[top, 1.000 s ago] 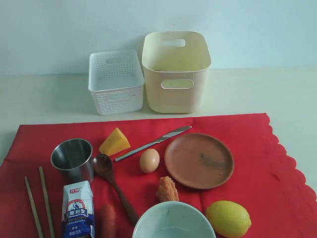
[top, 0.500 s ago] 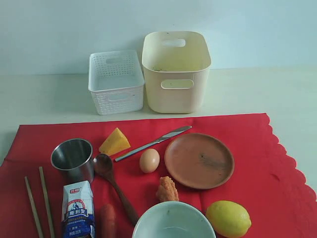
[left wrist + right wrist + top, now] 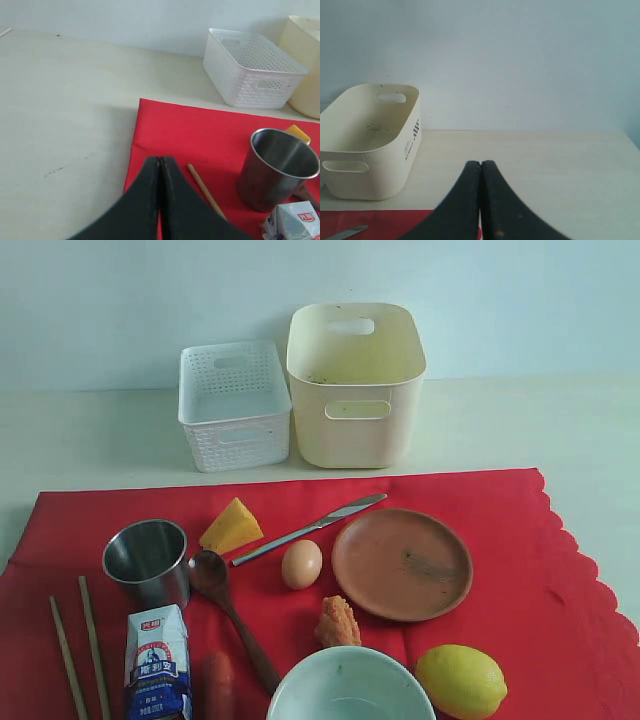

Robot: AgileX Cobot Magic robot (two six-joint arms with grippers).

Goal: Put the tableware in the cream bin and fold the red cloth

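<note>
The left tool (image 3: 160,162) is pinched closed and empty above the left edge of the red cloth (image 3: 500,530). All the tableware lies on that cloth. Far left of the round brown plate (image 3: 402,563) are the two chopsticks (image 3: 94,648), then the steel cup (image 3: 148,560), the wooden spoon (image 3: 235,625) and, just beside the plate, the knife (image 3: 310,529). The pale bowl (image 3: 345,670) sits in front of the plate. The cream bin (image 3: 357,440) stands behind it on the bare worktop (image 3: 500,420). The right tool (image 3: 480,165) is also closed and empty.

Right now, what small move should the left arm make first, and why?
Probably open the left fingers first: they are shut and hold nothing, and the steel cup stands upright on the red cloth close by them. The cream bin holds no tableware yet.
</note>
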